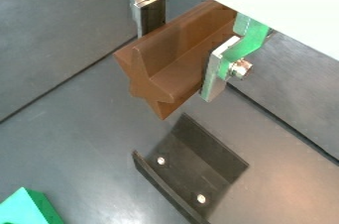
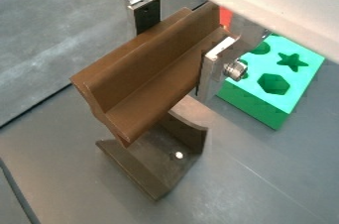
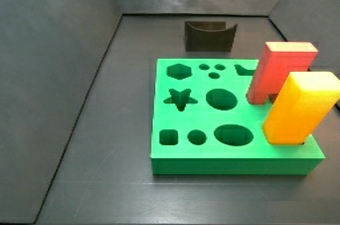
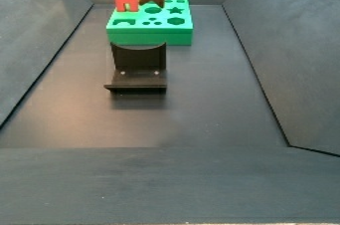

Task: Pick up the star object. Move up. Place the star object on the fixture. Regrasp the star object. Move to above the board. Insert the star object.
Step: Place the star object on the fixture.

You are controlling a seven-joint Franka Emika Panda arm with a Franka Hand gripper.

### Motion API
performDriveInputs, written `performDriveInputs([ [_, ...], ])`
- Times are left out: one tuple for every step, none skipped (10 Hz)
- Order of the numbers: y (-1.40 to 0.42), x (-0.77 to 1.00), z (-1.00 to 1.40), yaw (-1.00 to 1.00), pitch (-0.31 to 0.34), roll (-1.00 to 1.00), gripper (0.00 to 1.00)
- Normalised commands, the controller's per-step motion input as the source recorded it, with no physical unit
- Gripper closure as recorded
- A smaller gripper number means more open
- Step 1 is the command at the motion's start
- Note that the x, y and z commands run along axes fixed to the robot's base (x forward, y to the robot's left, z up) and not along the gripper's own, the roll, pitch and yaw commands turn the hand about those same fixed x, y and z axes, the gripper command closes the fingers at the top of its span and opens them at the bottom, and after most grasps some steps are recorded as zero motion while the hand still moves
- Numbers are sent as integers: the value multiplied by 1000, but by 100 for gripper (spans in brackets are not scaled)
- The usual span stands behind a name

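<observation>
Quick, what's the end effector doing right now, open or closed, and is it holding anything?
End effector: closed on the star object, held in the air above the fixture, as both wrist views show.

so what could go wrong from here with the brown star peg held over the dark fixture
1. The gripper holds the slim brown star-section peg around its middle, with an end sticking out on each side, so it may tilt in the pads on contact.
2. In both wrist views the peg hangs above the dark notched fixture; a poorly centred lowering could miss the notch.
</observation>
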Motion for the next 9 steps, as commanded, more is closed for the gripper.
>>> performDriveInputs([
  [2,225,10,-58,145,-12,100],
  [-298,572,-523,36,89,-1000,100],
  [-273,495,-502,35,86,-1000,100],
  [-98,413,-278,16,72,-1000,100],
  [-51,294,-143,7,80,-1000,100],
  [-32,204,-93,0,95,-1000,100],
  [6,88,-35,-14,108,-1000,100],
  [22,66,-30,-35,112,-1000,100],
  [28,72,-24,-54,126,-1000,100],
])
